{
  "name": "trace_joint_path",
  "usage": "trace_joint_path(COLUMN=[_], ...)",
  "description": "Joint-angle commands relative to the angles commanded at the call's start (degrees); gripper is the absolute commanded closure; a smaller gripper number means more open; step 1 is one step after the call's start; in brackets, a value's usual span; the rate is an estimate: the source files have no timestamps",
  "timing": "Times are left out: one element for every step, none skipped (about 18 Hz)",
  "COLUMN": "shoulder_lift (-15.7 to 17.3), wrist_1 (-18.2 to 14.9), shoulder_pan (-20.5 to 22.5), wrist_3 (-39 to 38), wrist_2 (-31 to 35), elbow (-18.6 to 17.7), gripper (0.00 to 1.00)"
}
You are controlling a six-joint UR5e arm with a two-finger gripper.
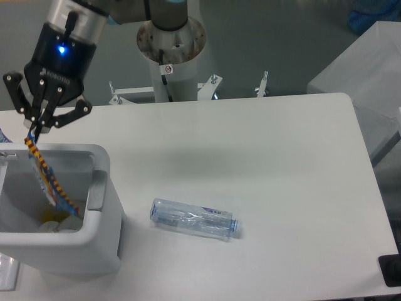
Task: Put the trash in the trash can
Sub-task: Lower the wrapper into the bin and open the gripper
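Snack wrapper [49, 179] hangs pinched in gripper [34, 133]; over trash can [100, 219].

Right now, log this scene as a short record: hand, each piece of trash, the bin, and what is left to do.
hand: above the bin's opening, shut on the wrapper's top edge
snack wrapper: hanging edge-on from the hand, lower part above the bin, not released
plastic bottle: lying on its side on the table, right of the bin, apart from it
trash can: white, at the table's left front, some pale and yellow items already at the bottom
remaining: release wrapper, then fetch bottle
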Motion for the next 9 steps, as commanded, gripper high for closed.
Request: trace_joint_path(shoulder_lift=[-0.5,-1.0,-1.2,-1.8,-2.7,-3.4,-3.7,-3.8,-4.0], wrist_1=[0.1,0.1,0.2,0.5,0.8,0.8,0.8,0.8,0.9], shoulder_pan=[0.0,0.0,0.0,0.0,0.0,0.0,-0.1,-0.1,-0.1], wrist_3=[-0.1,-0.2,-0.1,-0.1,-0.1,-0.2,-0.1,0.0,0.3], wrist_2=[0.1,0.1,0.1,0.1,0.1,0.1,0.2,0.2,0.2], elbow=[0.5,0.9,0.8,1.1,1.8,2.2,2.2,2.2,2.2], gripper=[0.88,0.88,0.88,0.88,0.88,0.87,0.84,0.81,0.70])
